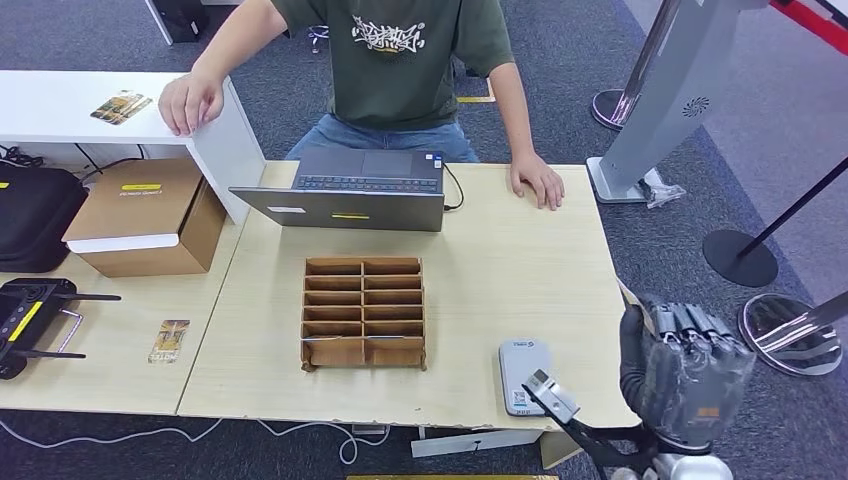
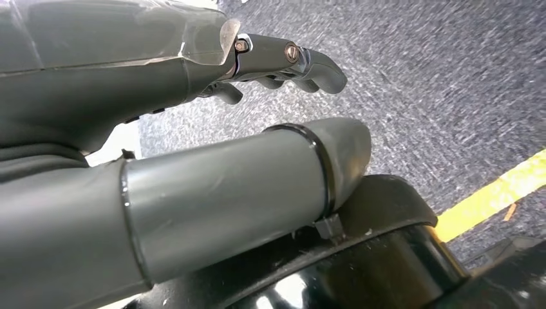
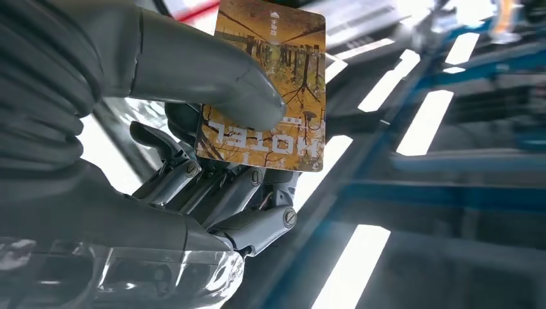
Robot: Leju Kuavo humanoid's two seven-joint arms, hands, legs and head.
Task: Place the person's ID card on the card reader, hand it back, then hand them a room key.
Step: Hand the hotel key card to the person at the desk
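My right hand (image 3: 193, 161) pinches an orange-brown card printed "HOTEL" (image 3: 270, 90) between the thumb and the fingers. In the head view the right hand (image 1: 685, 375) is raised off the table's near right corner, its back toward me, so the card is hidden. The grey card reader (image 1: 523, 372) lies flat on the table just left of that hand. A person in a green shirt (image 1: 400, 60) sits across the table, one hand (image 1: 538, 180) resting on its far edge. My left hand (image 2: 193, 129) hangs over the carpet, holding nothing, fingers apart from the thumb.
A wooden slotted card box (image 1: 364, 312) stands mid-table, with an open laptop (image 1: 350, 190) behind it. A similar card (image 1: 170, 340) lies on the left table near a cardboard box (image 1: 145, 215) and black controllers (image 1: 30, 320). Stanchion bases (image 1: 740, 258) stand on the floor at right.
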